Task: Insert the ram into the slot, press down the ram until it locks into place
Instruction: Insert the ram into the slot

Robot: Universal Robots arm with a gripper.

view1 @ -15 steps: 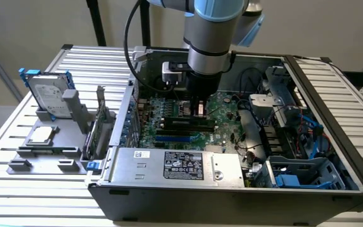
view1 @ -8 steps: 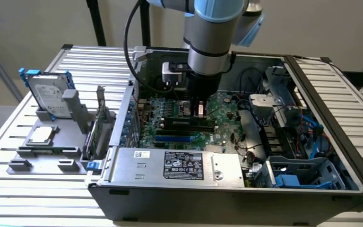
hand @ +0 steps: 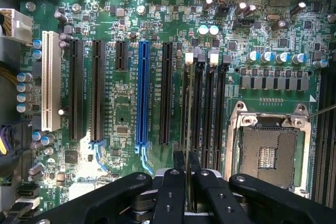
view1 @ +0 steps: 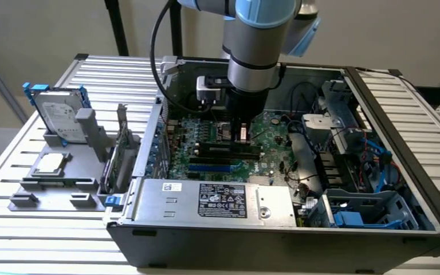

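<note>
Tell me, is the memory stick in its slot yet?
Cannot tell: the ram stands edge-on in the gripper, lined along the slot; its lower edge is hidden.

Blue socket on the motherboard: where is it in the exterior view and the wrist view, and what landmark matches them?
Exterior view: the blue socket lies parallel to the black memory sockets, on their side toward the silver box.
Wrist view: the blue socket stands parallel to those sockets, with one long black slot between them.
Shared landmark: the black memory sockets.
</note>
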